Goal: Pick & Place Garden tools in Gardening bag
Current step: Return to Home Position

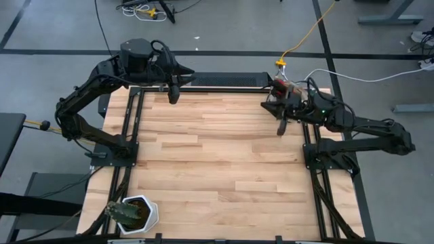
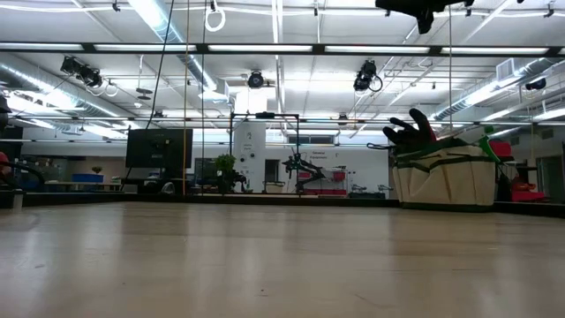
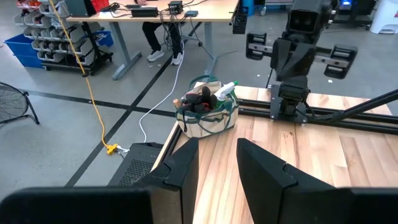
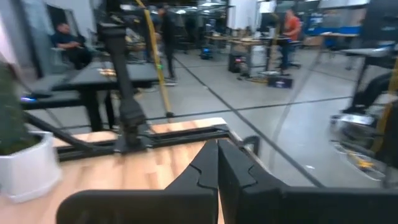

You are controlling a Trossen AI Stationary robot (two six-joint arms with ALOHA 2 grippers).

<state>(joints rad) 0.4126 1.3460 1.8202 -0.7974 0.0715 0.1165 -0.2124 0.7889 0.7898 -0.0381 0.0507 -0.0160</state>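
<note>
The gardening bag (image 3: 207,118) stood at the far corner of the bench (image 1: 217,156). Garden tools (image 3: 214,96) poked out of it, maybe a glove (image 2: 410,131) too. The left pincer (image 3: 217,144) hung over the far edge, fingers apart. The right pincer (image 4: 217,146) hung near the bag, fingers together.

Beige canvas gardening bag with green trim (image 1: 286,87): mostly covered by the right arm (image 1: 352,125) in the high view.
Garden tools (image 3: 208,99): a dark heap above the bag's rim; single tools cannot be told apart.
White pot with a dark plant (image 4: 25,168): cut off by the right wrist picture's edge; plant blurred.
Dark arm part (image 2: 424,9): cut off at the low view's top edge; which arm cannot be told.
</note>
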